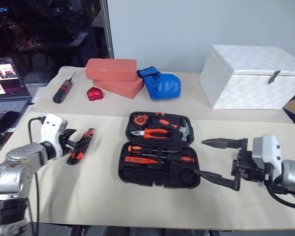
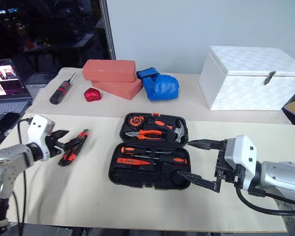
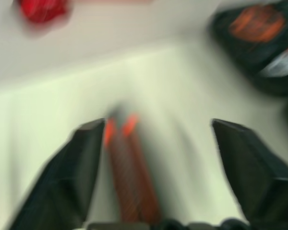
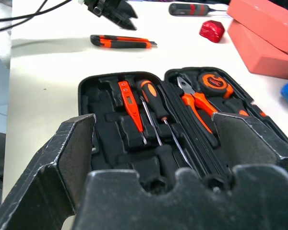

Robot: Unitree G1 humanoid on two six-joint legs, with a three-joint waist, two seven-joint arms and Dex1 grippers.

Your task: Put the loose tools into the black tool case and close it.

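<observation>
Orange-and-black utility knife [image 1: 81,146] lies between the left pincer's [image 1: 69,142] fingers (spread).

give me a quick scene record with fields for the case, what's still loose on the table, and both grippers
case: black tool case lies open mid-table, pliers, hammer and screwdrivers in its slots
loose: orange-and-black utility knife on the table, left of the case
left gripper: open, at the knife, not gripping it
right gripper: open, fingers spread at the case's right edge
back of table: white box, pink bricks, blue glove, black-and-red screwdriver

Even bright light, soft shadows; left wrist view blurred (motion).
</observation>
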